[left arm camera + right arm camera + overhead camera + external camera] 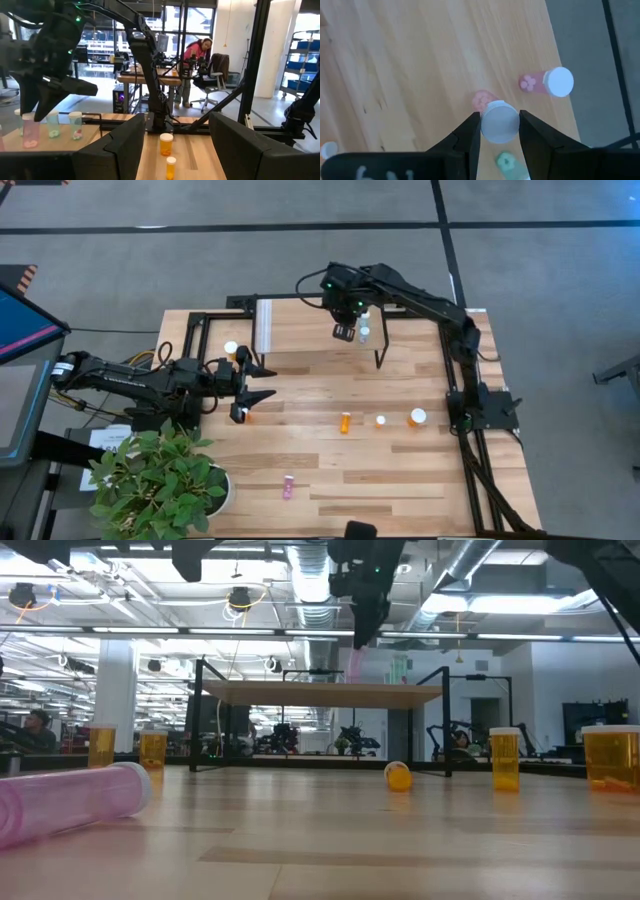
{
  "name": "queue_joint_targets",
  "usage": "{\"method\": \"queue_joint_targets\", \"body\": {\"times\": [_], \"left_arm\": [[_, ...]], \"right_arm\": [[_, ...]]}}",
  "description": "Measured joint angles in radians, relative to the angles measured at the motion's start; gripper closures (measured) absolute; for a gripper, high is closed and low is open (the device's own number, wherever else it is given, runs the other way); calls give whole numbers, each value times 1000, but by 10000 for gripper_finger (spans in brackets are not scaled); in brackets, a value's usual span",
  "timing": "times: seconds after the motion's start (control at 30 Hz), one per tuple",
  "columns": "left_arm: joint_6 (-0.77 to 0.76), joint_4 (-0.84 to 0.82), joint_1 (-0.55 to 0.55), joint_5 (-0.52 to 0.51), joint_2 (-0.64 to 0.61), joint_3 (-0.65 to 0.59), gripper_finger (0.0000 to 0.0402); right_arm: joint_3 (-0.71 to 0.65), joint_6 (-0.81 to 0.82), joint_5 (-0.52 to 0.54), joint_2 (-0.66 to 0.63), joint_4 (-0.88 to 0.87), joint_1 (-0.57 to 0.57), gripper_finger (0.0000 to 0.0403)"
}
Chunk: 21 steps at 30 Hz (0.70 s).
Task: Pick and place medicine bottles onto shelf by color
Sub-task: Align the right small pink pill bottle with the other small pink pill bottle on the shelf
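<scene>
The right gripper point(499, 131) has its fingers clamped on a pink bottle point(498, 121) over the shelf point(320, 694), beside another pink bottle point(547, 82), matching colour, while the left gripper point(258, 381) waits spread wide, empty, above the worktop point(330, 470).

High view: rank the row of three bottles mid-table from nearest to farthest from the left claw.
1. Lying orange bottle, at the row's left end, nearest the open left claw.
2. Small white-capped bottle, in the middle of the row.
3. Large orange bottle, at the right end, toward the right arm's base.
The right claw holds a pink bottle over the shelf.
</scene>
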Motion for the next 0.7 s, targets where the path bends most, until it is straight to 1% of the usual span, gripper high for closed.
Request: {"method": "queue_joint_targets", "body": {"times": [0.2,0.4,0.53,0.7], "left_arm": [[0,0,0,0,0,0,191],[0,0,0,0,0,0,191],[0,-10,0,0,0,0,191],[0,-10,0,0,0,0,191]], "right_arm": [[0,-46,-1,0,30,-6,267],[-3,-46,-2,-1,27,-6,267],[-19,-46,-33,-1,19,-4,267],[-31,-49,-35,-1,4,-13,267]]}}
